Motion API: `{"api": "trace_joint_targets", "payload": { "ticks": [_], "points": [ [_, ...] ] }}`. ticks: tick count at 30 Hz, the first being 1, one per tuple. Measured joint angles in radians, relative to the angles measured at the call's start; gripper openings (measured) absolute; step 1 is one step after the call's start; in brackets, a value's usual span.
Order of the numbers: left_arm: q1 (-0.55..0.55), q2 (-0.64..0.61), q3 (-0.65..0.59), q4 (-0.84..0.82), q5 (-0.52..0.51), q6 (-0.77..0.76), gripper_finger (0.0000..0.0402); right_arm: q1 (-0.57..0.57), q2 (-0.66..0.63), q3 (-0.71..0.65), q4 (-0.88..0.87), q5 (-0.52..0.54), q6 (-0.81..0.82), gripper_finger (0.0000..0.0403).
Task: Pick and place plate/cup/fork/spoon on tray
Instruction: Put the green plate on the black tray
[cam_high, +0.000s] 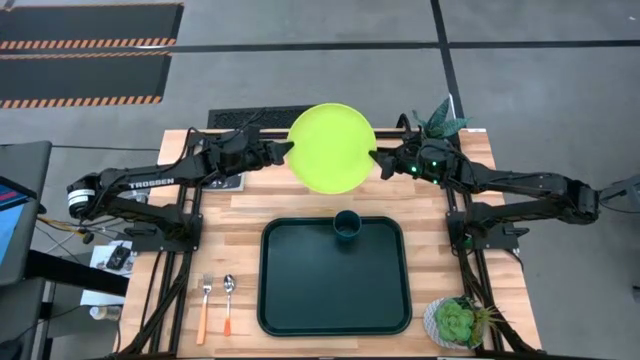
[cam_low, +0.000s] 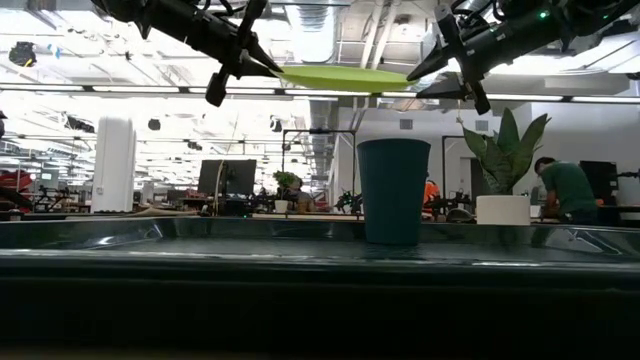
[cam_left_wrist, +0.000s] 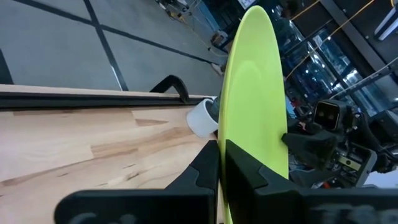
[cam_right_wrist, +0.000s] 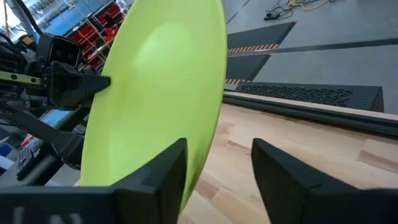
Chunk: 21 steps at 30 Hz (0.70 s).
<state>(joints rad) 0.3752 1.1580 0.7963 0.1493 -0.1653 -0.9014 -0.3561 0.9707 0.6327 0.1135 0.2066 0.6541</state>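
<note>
The lime-green plate (cam_high: 332, 148) hangs level in the air over the table's far side, between my two grippers. My left gripper (cam_high: 283, 152) is shut on its left rim. My right gripper (cam_right_wrist: 219, 146) is open at the plate's right rim (cam_right_wrist: 208, 134), which stands just inside the gap by one finger; whether it touches, I cannot tell. The teal cup (cam_high: 347, 226) stands upright on the far part of the dark green tray (cam_high: 300, 300). The fork (cam_high: 205, 303) and the spoon (cam_high: 229, 300) lie flat on the table left of the tray. My left gripper pinches the plate's left rim (cam_left_wrist: 222, 134) between its two fingers, one on each face. The fingers come level from the table's left side. The plate is lifted clear and lies level, high above the cup in the low view (cam_low: 340, 76).
A white pot with a succulent (cam_high: 455, 322) stands at the table's near right corner. A spiky potted plant (cam_high: 440, 118) stands at the far right, close behind my right gripper. People (cam_low: 565, 190) show in the room beyond the table.
</note>
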Motion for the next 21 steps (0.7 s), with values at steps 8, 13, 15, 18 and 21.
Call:
{"api": "trace_joint_targets", "payload": {
  "ticks": [8, 13, 15, 18, 21],
  "points": [
    [-0.017, 0.004, 0.0, 0.009, -0.008, -0.001, 0.0, 0.0, 0.005, 0.0, 0.036, -0.024, -0.002, 0.0235],
    [-0.018, 0.007, 0.0, 0.01, -0.008, -0.001, 0.0, -0.003, 0.071, -0.001, 0.093, -0.102, 0.009, 0.0186],
    [-0.018, 0.007, 0.0, 0.01, -0.008, -0.001, 0.0, -0.004, 0.102, -0.001, 0.104, -0.12, 0.021, 0.0159],
    [-0.018, 0.007, 0.0, 0.009, -0.008, -0.001, 0.0, 0.006, 0.125, -0.001, 0.149, -0.123, 0.026, 0.0106],
    [-0.017, 0.007, 0.0, -0.004, -0.017, 0.0, 0.0, 0.008, 0.127, -0.001, 0.171, -0.123, 0.025, 0.0048]
  ]
}}
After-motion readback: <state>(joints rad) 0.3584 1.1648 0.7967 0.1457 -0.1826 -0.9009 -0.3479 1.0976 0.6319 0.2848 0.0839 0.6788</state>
